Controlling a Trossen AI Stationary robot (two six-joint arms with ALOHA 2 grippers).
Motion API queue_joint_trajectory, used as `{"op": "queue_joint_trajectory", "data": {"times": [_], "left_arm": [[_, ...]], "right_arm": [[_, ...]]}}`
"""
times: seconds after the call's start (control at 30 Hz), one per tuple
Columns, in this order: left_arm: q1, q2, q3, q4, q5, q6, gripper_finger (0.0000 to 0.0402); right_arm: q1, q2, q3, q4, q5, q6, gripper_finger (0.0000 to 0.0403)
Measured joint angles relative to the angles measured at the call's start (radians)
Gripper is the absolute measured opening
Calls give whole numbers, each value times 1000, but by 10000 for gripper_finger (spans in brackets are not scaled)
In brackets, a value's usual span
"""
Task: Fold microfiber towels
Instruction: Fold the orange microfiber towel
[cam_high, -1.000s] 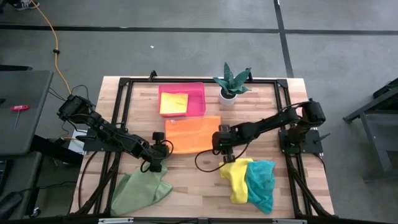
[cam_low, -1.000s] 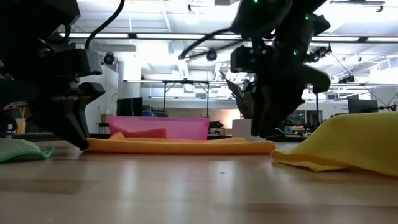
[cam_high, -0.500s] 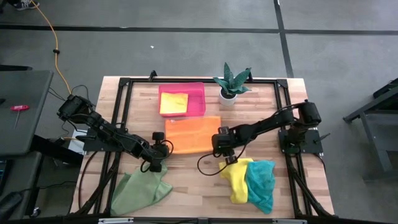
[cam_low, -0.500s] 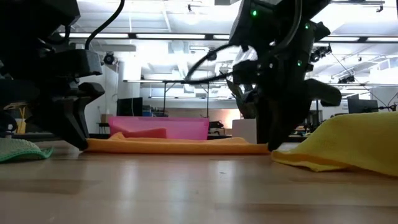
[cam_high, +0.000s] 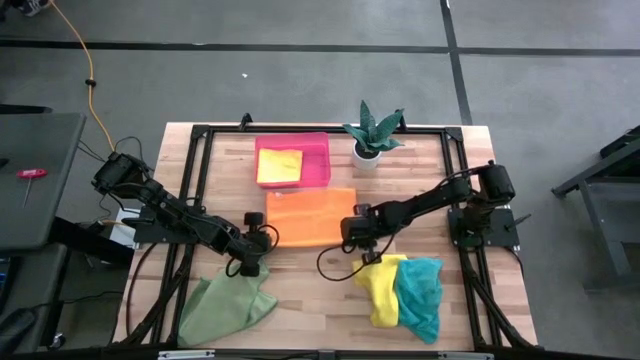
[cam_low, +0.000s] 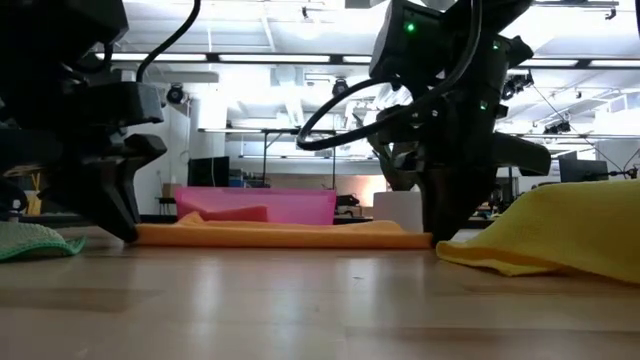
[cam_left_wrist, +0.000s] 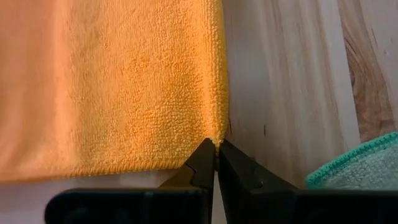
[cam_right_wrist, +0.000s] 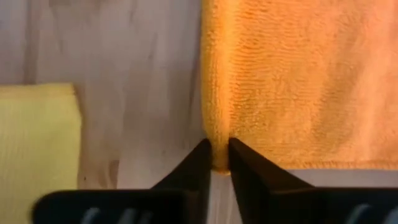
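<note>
An orange microfiber towel (cam_high: 310, 216) lies flat mid-table. My left gripper (cam_high: 262, 240) is shut on its near left corner, and my right gripper (cam_high: 352, 233) is closing on its near right corner. A light green towel (cam_high: 228, 305) lies crumpled at the near left. A yellow towel (cam_high: 380, 288) and a teal towel (cam_high: 420, 296) lie heaped at the near right. Another yellow towel (cam_high: 279, 165) lies folded in the pink tray (cam_high: 318, 143). My left gripper pinches the orange towel's near left corner (cam_left_wrist: 215, 133) between its two fingers, slanting down from the table's left. The towel lies flat on the table. My right gripper has the near right corner (cam_right_wrist: 216, 138) between its two fingers, steeply from above. How many layers it has I cannot tell; the towel rests on the table.
A potted plant (cam_high: 372, 135) stands at the far edge, right of the pink tray. A black frame (cam_high: 200, 135) runs around the wooden table top. Bare wood (cam_high: 310, 290) shows between the green towel and the yellow one.
My right gripper has sunk a little onto the orange towel's near right corner, tipped steeper, and its fingers have drawn closer together on that corner. The towel has stayed flat.
</note>
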Motion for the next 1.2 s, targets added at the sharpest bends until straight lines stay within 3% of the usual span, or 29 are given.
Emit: {"op": "queue_joint_trajectory", "data": {"times": [0.1, 0.3, 0.47, 0.67, 0.87, 1.2], "left_arm": [[0, -1, 0, -7, 20, -56, 5], [-4, -2, 5, 8, 96, -174, 3], [-5, 0, 41, -4, 261, -238, 2], [13, -27, 129, -127, 362, -263, 1], [70, -94, 182, -262, 342, -231, 1], [213, -152, 182, -388, 170, -237, 1]], "right_arm": [[5, 0, 0, -2, -1, 51, 8], [9, -2, 0, 13, -97, 173, 3], [10, -16, 0, 39, -201, 249, 2], [-6, -99, 0, 39, -303, 281, 1], [-66, -160, -1, 32, -334, 319, 0], [-193, -165, -1, 43, -279, 344, 0]]}}
